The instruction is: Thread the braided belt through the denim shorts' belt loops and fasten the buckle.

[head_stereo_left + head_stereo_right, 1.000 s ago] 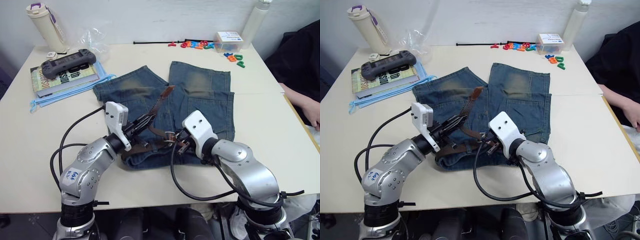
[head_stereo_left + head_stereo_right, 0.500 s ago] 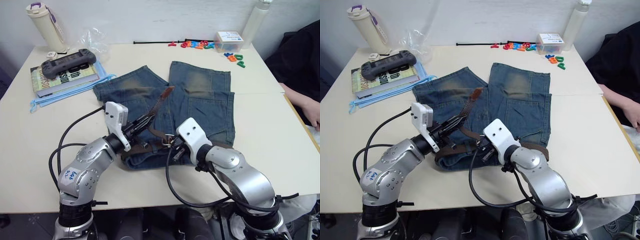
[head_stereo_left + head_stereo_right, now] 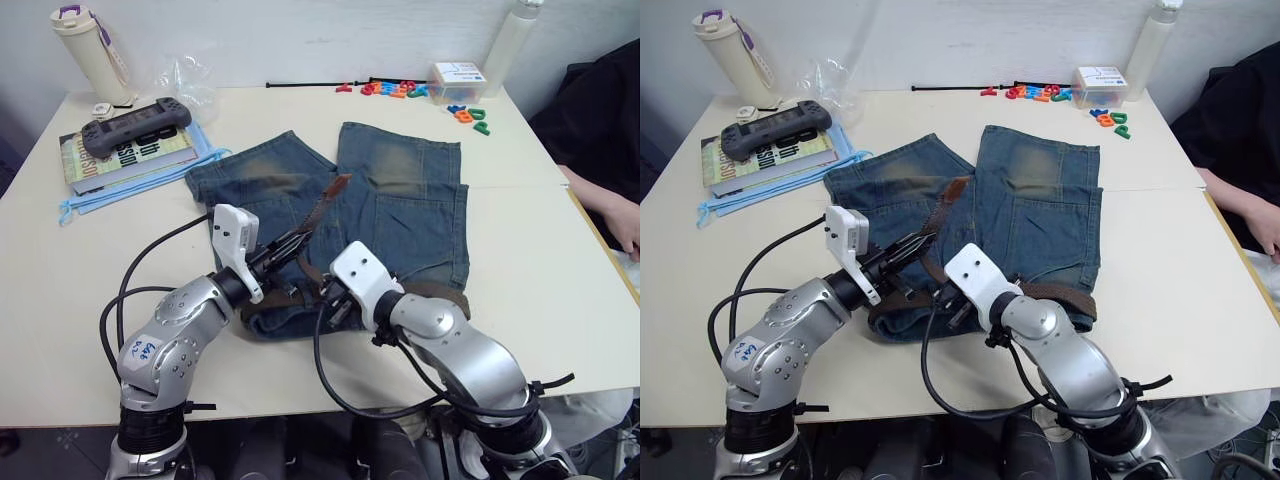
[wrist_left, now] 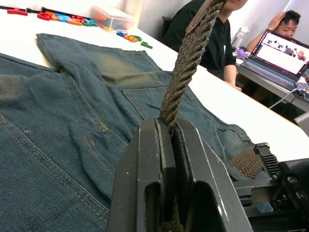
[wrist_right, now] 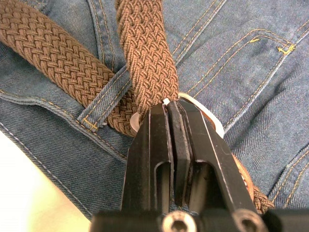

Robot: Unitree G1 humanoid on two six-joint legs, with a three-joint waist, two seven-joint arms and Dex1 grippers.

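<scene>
Now the left gripper (image 3: pixel 285 246) reaches from the near left over the waistband of the blue denim shorts with faded yellowish-tan patches (image 3: pixel 400 200), its forearm angled up toward the far right. Its black fingers (image 4: pixel 159 159) are pressed together on the dark brown braided belt (image 4: pixel 186 63), pinching the strap edge-on so that the free length rises from the grip toward the reddish-brown leather tip (image 3: pixel 335 185).

The right gripper (image 5: pixel 169 104) comes in from the near right, elbow bent low at the near edge of the cream surface (image 3: pixel 100 290), wrist turned toward the left. Its fingers (image 5: pixel 157 140) are closed on the belt just where the strap meets the silver-grey metal buckle (image 5: pixel 203 113), beside a narrow blue denim belt loop (image 5: pixel 108 99) that crosses the belt on the waistband.

Compared with a second ago, the right gripper has slid left along the waistband, closer to the left gripper, and more of the belt lies exposed on the right side of the waist. The left gripper has barely moved.
</scene>
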